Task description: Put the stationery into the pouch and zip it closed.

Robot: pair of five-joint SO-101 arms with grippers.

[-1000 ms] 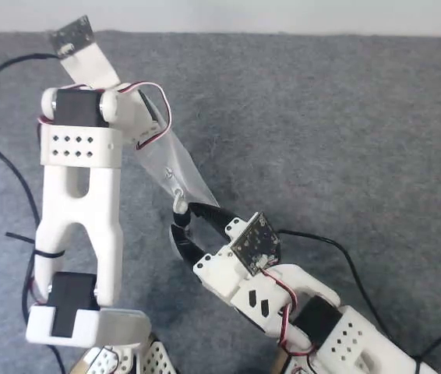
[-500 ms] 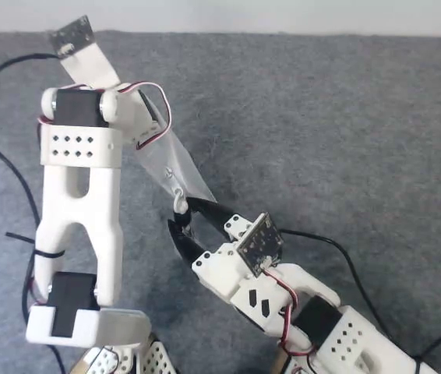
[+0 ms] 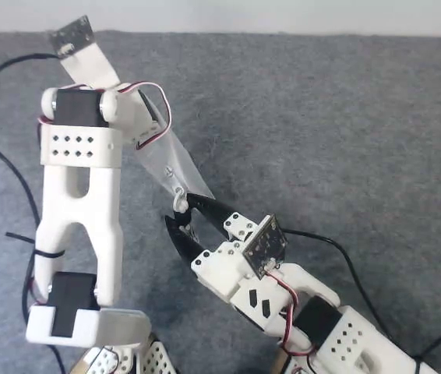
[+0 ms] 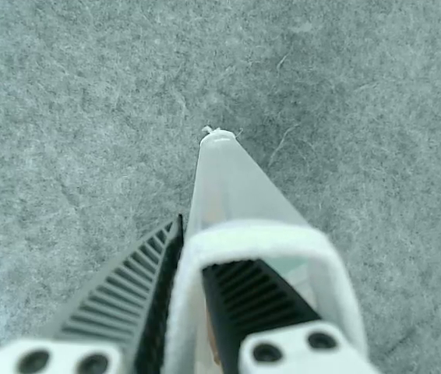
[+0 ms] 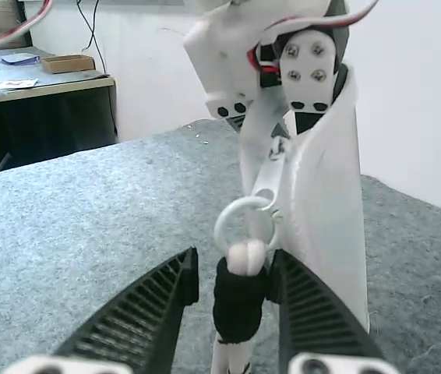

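Pouch: your clear pouch is held up by its top end and slants down between the two hands. Its lower corner carries the zip pull. From the right wrist it hangs as a narrow clear strip over the table.
Contents: from the left wrist you catch a little colour through the clear wall, but you cannot tell what is inside.
Zip pull: a white ring sits at the pouch's corner, with a white bead under it and a black tassel below that.
Right hand: your right hand has its two black ribbed fingers parted, one on each side of the bead and tassel. One finger looks to touch the tassel and the other stands just off it, so nothing is clamped. From above, this hand comes in from the lower right, just beside the pouch's corner.
Left hand: your left hand is closed on the pouch's top end. The clear wall runs out from between its fingers toward the far corner.
Left arm: the white left arm stands along the table's left side, with its upper end over the pouch.
Table: the table is grey and felt-like.
Cables: black cables trail across the table by both arms.
Behind: a desk with a small box stands past the table's edge.
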